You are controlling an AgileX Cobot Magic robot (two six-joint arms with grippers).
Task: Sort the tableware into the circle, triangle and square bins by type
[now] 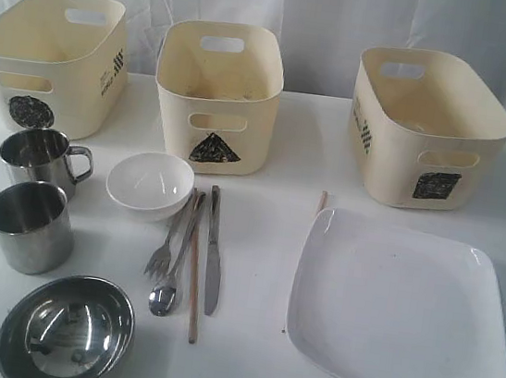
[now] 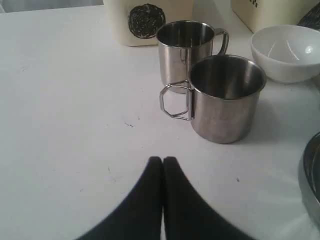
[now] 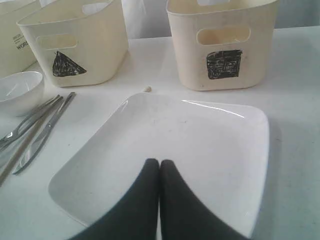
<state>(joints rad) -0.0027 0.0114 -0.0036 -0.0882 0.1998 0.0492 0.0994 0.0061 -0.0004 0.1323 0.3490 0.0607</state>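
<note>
nothing is sorted yet: no tableware shows in the circle bin (image 1: 51, 55), triangle bin (image 1: 217, 91) or square bin (image 1: 429, 124), and every piece lies on the tabletop (image 1: 265, 237). the first pick is not yet in hand.

two mugs (image 1: 44, 159) (image 1: 32, 225) stand close together before the circle bin, with the steel bowl (image 1: 66, 330) nearer the camera. the white bowl (image 1: 149, 185) sits by the fork (image 1: 162, 256), spoon (image 1: 164, 297), knife (image 1: 214, 258) and a chopstick (image 1: 192, 284). the plate (image 1: 400, 311) lies before the square bin.

the left claw (image 2: 162, 160) is clenched on nothing and hovers near the mugs. the right claw (image 3: 159, 162), also clenched and empty, hangs over the plate's edge. next, a claw likely must part and take a mug by its rim or handle.

only the wrist views show the claws. only the exterior view shows the marks on all three bins.
</note>
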